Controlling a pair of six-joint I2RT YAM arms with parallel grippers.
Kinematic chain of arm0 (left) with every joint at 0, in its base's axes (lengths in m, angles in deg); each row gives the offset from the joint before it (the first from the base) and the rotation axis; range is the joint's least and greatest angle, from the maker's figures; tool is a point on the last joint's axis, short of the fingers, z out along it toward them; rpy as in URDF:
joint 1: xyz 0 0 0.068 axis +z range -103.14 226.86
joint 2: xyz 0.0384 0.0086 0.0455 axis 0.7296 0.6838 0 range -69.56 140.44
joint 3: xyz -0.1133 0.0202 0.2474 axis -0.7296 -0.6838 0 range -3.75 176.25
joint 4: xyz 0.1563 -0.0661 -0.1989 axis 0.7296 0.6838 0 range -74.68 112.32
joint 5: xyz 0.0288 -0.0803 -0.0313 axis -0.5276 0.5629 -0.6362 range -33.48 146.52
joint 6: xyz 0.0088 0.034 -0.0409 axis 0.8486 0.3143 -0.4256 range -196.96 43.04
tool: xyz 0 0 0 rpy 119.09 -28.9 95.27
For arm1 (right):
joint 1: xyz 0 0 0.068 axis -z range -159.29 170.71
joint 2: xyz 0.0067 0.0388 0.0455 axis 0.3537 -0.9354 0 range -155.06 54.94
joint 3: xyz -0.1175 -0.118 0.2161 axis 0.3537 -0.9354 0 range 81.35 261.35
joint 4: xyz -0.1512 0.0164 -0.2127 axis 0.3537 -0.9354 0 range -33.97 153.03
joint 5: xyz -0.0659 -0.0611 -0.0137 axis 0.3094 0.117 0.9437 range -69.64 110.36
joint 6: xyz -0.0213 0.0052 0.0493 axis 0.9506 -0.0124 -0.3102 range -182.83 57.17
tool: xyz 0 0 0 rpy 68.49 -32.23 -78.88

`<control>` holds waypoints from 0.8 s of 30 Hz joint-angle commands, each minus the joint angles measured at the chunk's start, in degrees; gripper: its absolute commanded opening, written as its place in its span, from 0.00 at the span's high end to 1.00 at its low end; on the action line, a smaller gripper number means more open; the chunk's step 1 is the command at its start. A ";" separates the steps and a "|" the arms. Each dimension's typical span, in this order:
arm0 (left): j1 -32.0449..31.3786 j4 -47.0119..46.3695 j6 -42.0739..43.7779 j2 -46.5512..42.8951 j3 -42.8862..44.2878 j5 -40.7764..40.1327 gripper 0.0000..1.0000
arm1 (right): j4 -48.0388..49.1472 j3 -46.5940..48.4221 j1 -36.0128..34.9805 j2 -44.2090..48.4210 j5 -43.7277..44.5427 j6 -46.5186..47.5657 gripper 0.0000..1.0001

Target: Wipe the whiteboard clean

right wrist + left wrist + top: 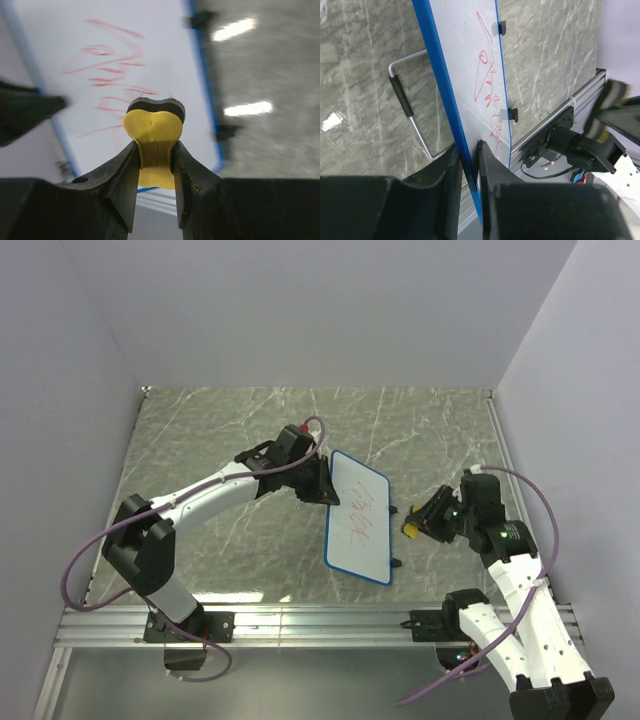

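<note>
Blue-framed whiteboard (357, 530) at centre of top view on grey marbled tabletop (220, 430), long side running up and down the frame, red scribbles (362, 512) on its face.

Established from left wrist view only: left end effector (470, 165) pressed together on the board's blue edge, one finger on each face. Board raised at an angle. Bent wire stand (402, 97) with black sleeve visible beyond its back side. Small black clips (514, 115) noted on the opposite edge.

Established from right wrist view only: right end effector (155, 160) pinching a yellow eraser (154, 127) with dark felt top, pointed at the scribbles. Contact with board not determinable there. Per top view, eraser just beside the board's right edge, apart from it.

Aluminium rail (320, 620) across lower frame, nothing between eraser and board.

Left arm stretched from lower left to the board's left edge, near its middle. Right arm bent, rising from lower right, end effector pointing left.
</note>
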 commanded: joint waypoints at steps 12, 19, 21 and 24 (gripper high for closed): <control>-1.90 5.56 4.97 5.08 3.54 -5.07 1.00 | 28.55 10.24 -4.25 -19.49 -14.59 -7.44 1.00; -2.07 7.49 5.86 8.60 8.11 -5.25 1.00 | 32.07 10.68 -8.64 -26.70 -9.41 -8.94 1.00; -2.16 8.55 5.42 9.48 9.87 -5.42 1.00 | 33.30 10.24 -9.70 -27.23 -8.44 -8.85 1.00; -2.25 8.11 5.15 10.01 9.96 -6.04 1.00 | 35.14 9.80 -9.97 -29.25 -7.73 -7.54 1.00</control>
